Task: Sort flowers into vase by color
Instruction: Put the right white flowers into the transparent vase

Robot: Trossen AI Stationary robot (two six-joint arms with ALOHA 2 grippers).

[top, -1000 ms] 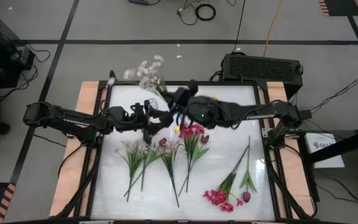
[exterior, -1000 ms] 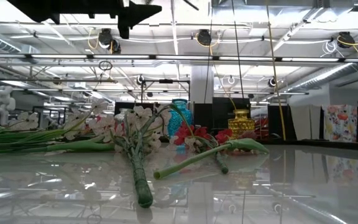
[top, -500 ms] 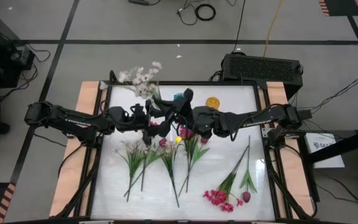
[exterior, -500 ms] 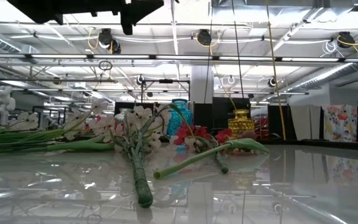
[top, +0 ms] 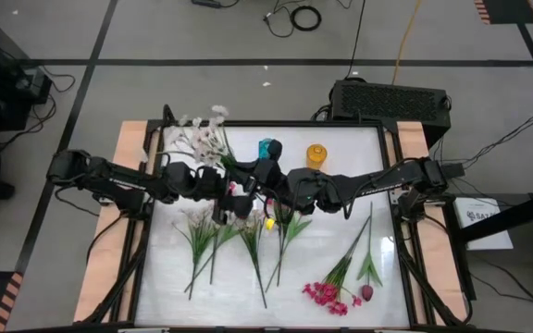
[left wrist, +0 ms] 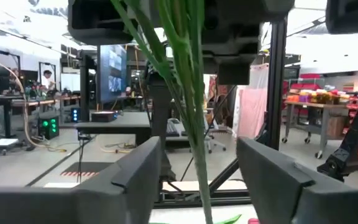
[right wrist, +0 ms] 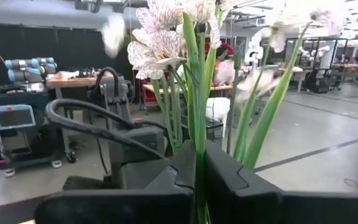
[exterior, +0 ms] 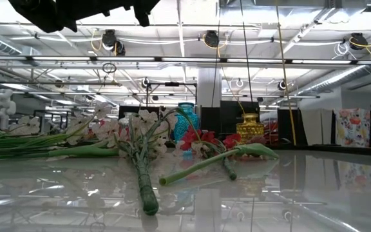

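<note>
A white-blossom sprig (top: 202, 135) is held in the air over the table's far-middle, its blossoms (right wrist: 166, 37) leaning toward the far-left corner. My right gripper (top: 250, 176) (right wrist: 199, 158) is shut on its green stem. My left gripper (top: 229, 185) (left wrist: 197, 149) is open just beside it, with the stem's lower part (left wrist: 194, 118) standing between its fingers without touching them. White, maroon and magenta sprigs (top: 239, 231) lie flat on the table. The teal vase (top: 266, 148) and yellow vase (top: 316, 154) stand near the far edge. My right gripper pinches the white sprig's green stem (right wrist: 199, 140) between its two fingers, below the blossoms. The sprig is lifted clear of the table, blossoms rising past the fingers toward the far left, with the stem's lower end hanging free below.
More sprigs, magenta clusters and a maroon tulip (top: 345, 277), lie near the right-near corner. In the low view, stems and blossoms (exterior: 143, 174) spread across the tabletop before the teal vase (exterior: 187, 119) and yellow vase (exterior: 248, 127). Wooden side rails (top: 128, 148) border the white surface.
My right gripper has carried the white sprig a little nearer, stopping beside my left gripper. The blossoms have swung toward the far-left corner and the yellow vase is uncovered. My left arm has shifted slightly nearer.
</note>
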